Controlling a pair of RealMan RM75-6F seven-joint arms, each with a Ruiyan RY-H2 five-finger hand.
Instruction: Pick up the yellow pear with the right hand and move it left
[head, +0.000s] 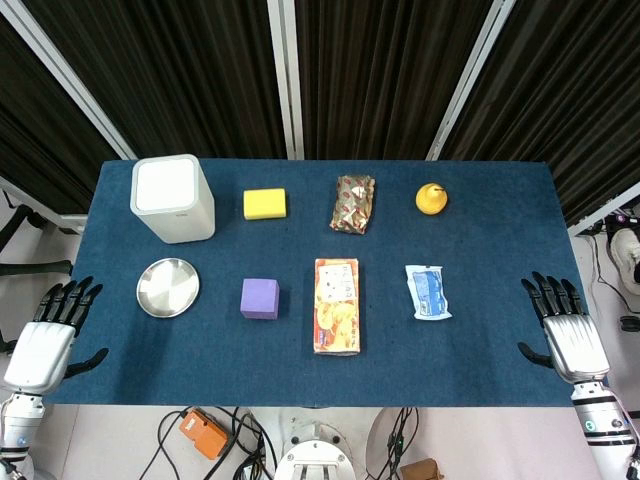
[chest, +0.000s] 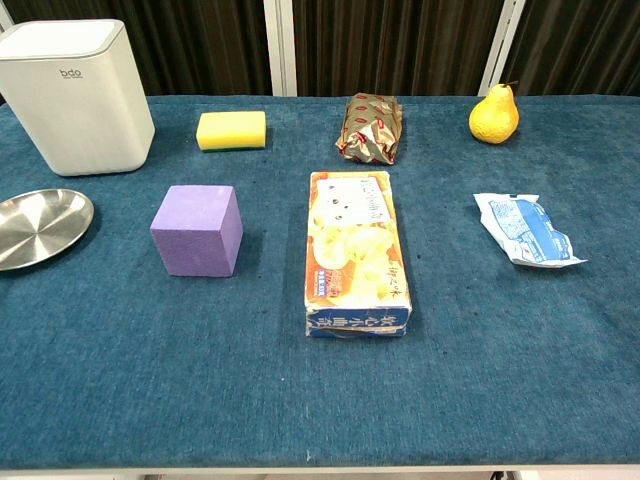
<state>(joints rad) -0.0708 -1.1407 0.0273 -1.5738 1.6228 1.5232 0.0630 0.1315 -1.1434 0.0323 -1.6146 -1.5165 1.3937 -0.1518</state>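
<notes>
On the blue table (head: 500, 340), a white bin (head: 173, 198) is seen far left | snack box (head: 337, 305) laid centre | purple cube (head: 259, 298) beside it | pear (head: 431, 198) stood upright far right, untouched | right hand (head: 565, 328) spread empty at right edge | left hand (head: 52, 331) likewise, left edge.

one pear (head: 431, 199), one sponge (head: 265, 204), one cube (head: 260, 298), one plate (head: 168, 287), two hands (head: 46, 340)

Even, bright overhead lighting; soft short shadows; mild glare on steel plate (head: 167, 287); both views sharp.
</notes>
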